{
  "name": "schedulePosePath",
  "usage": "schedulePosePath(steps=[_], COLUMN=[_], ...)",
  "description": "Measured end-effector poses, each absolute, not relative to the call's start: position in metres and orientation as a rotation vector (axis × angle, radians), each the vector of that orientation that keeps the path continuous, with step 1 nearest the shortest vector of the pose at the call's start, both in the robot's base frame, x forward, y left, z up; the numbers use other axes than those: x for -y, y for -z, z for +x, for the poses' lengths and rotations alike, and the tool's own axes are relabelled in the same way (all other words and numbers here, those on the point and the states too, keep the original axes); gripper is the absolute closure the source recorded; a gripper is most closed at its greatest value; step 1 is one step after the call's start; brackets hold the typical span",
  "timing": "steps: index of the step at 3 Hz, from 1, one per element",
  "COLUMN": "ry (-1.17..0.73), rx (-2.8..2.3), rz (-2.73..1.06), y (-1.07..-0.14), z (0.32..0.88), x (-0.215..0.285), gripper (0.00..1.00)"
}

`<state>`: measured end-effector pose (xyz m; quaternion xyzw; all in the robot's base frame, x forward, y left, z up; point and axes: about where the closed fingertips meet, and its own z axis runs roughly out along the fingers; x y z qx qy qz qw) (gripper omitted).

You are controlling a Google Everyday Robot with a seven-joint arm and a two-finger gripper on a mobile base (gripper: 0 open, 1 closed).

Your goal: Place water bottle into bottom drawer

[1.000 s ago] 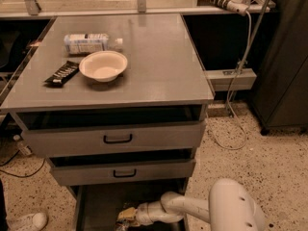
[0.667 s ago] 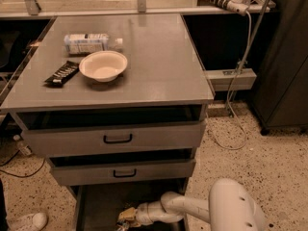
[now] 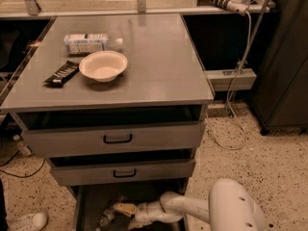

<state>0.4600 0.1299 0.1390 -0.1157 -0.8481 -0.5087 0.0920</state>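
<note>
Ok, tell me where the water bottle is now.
The water bottle is inside the open bottom drawer, low in the camera view, left of centre, beside the pincer that reaches in from the right.

The robot's white, rounded arm housing (image 3: 235,210) sits in the lower right of the frame. From it a slim white jointed forearm (image 3: 185,206) extends leftward, ending in the tan two-finger gripper (image 3: 123,209), low near the bottom edge, left of centre.
</note>
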Motion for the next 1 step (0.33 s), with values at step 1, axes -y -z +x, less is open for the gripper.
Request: schedulePosePath(steps=[1], ry=[1.511], rx=[2.519], rz=[-0.344], y=[-0.1390], z=[0.4600], x=[-0.1299], gripper=[0.00])
